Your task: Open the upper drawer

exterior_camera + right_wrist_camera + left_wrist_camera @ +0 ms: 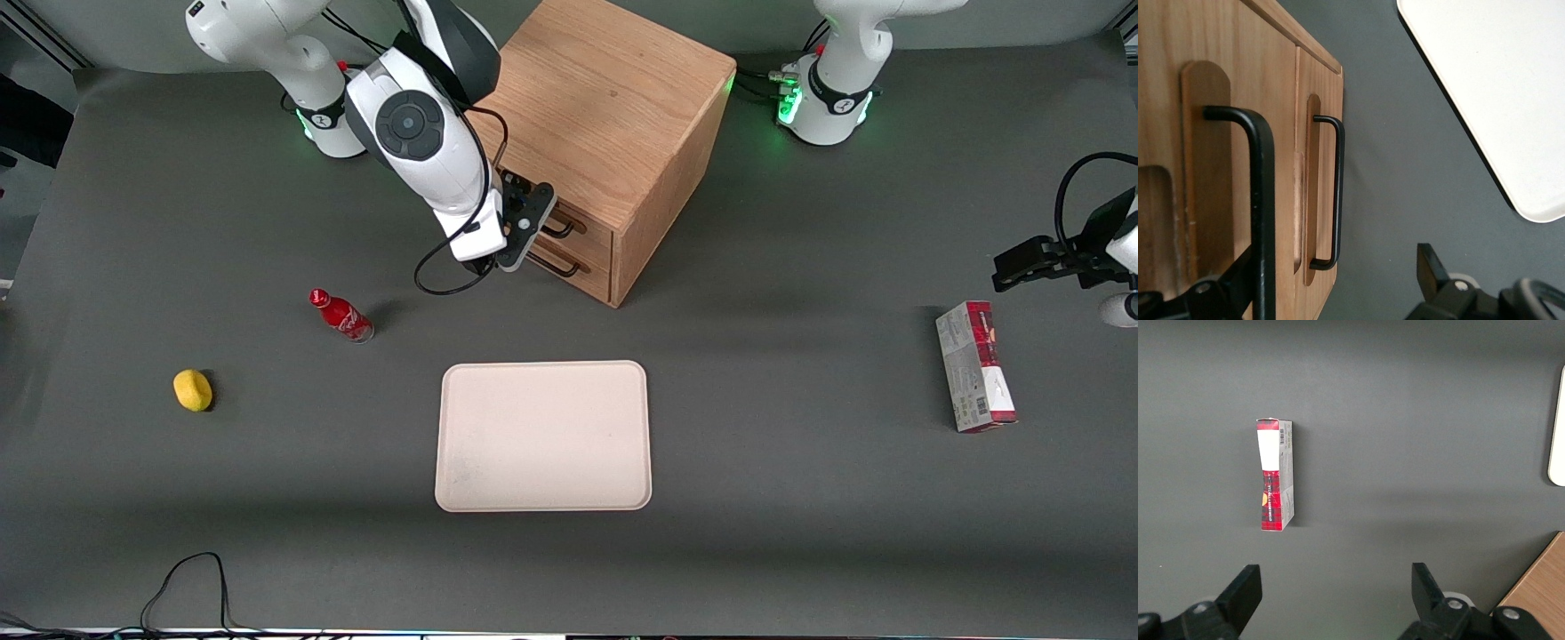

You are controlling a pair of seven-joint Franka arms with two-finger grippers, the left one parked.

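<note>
A dark grey matte worktop (800,498) fills the scene, evenly lit from above, with soft shadows under whatever stands on it. A black cable (191,578) loops across its near edge.

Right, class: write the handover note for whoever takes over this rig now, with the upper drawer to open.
Gripper: open, at the cabinet front, one finger on each side of the upper drawer's black handle, not yet closed on it.
Upper drawer: appears shut, above the lower drawer.
Done: approach to the handle.
Left: close on the handle, then pull the drawer out.
</note>
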